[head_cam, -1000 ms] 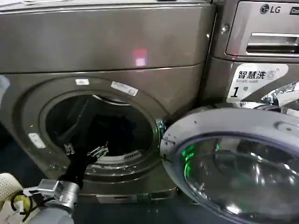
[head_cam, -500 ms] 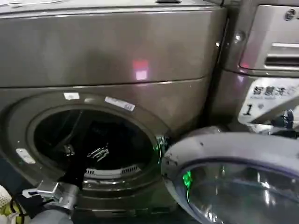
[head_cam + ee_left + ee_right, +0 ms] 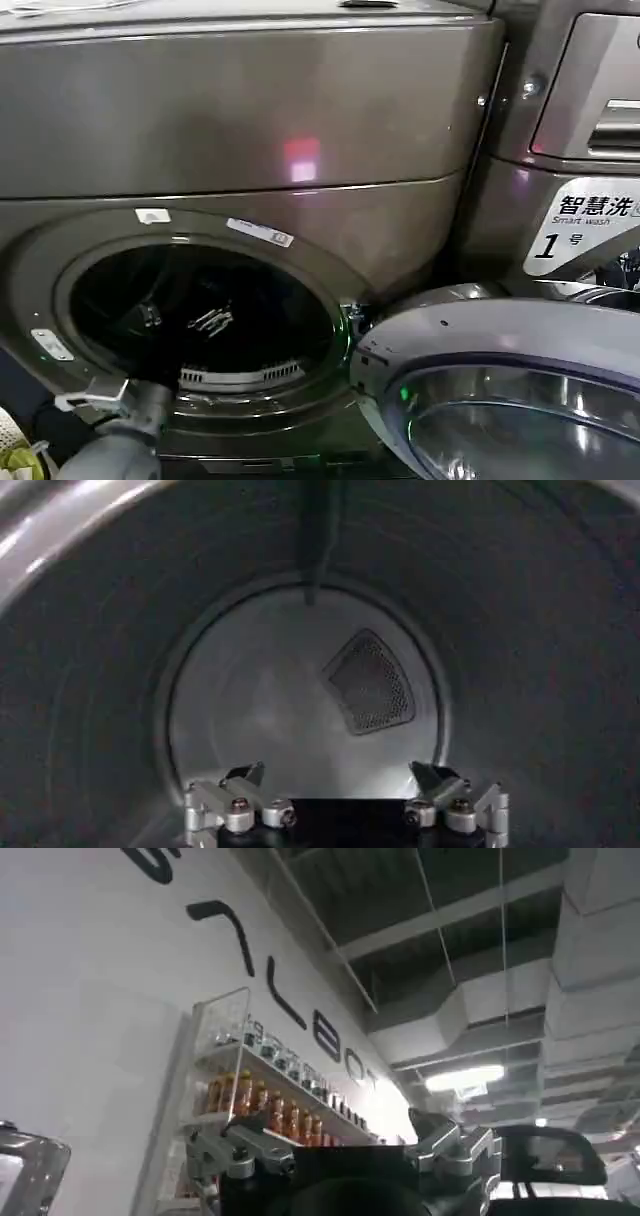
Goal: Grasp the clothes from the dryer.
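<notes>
Your left gripper (image 3: 345,815) sits wide and empty inside the dryer (image 3: 240,120) drum; the clothes aren't visible from here, so angle down toward the drum floor before closing.

The dryer (image 3: 250,110) is clad in glossy bronze-grey metal that mirrors a red light. Its door (image 3: 520,400) pairs a matt grey plastic rim with shiny glass. The drum (image 3: 90,680) is lined in dull, smooth metal.
</notes>
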